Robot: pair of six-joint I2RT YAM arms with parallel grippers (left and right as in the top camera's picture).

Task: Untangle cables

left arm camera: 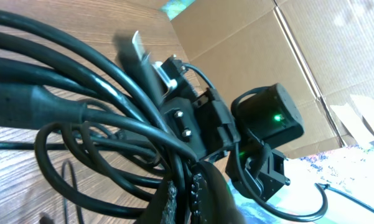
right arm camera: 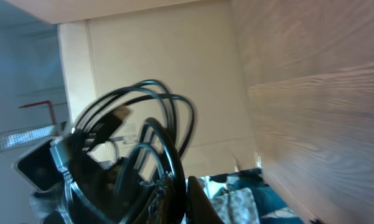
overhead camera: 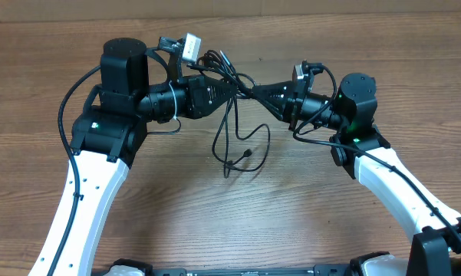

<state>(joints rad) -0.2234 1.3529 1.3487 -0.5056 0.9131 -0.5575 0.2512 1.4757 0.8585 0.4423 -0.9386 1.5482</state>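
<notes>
I have my left fingers (overhead camera: 232,89) and right fingers (overhead camera: 267,93) both clenched on the cables (overhead camera: 238,149), nearly tip to tip above the middle of the desk (overhead camera: 291,199). From that bunch, thin black loops and a small plug droop toward the desk; I can't tell whether they touch it.

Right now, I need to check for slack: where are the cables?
In the overhead view the cables hang mid-table between the left gripper and right gripper, loops trailing toward the robot.

White arms (overhead camera: 84,201), black wrist housings (overhead camera: 195,98)
</notes>
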